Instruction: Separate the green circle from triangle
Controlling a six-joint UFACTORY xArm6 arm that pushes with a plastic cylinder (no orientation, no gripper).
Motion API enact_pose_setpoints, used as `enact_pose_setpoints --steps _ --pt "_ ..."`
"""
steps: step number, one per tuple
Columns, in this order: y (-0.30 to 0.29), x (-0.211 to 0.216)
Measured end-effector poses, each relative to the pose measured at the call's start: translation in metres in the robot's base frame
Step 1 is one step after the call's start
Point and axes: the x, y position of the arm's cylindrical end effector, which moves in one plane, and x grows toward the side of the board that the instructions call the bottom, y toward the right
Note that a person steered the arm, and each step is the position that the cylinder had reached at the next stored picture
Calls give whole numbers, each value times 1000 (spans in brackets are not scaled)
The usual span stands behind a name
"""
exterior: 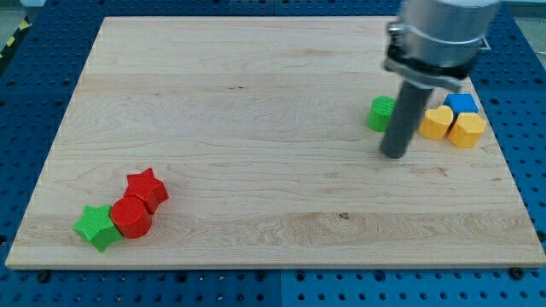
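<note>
The green circle [380,112] lies at the board's right side, its right edge hidden behind my rod. My tip [393,156] rests on the board just below and slightly right of it, close to touching. A blue block [461,104] lies further right, partly hidden by the yellow blocks; I cannot make out its shape. A yellow heart [437,123] and a yellow hexagon [467,130] lie against the blue block, to the right of the rod.
A red star [147,188], a red circle [130,217] and a green star [95,226] are clustered at the board's bottom left. The wooden board [256,102] sits on a blue perforated table. The arm's body [437,38] hangs over the top right.
</note>
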Motion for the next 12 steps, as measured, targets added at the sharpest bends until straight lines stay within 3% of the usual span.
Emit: enact_pose_setpoints --steps 3,5,8,12 --pt "0 -10" --pt "-39 -16" --pt "-7 -19" --pt "-51 -96"
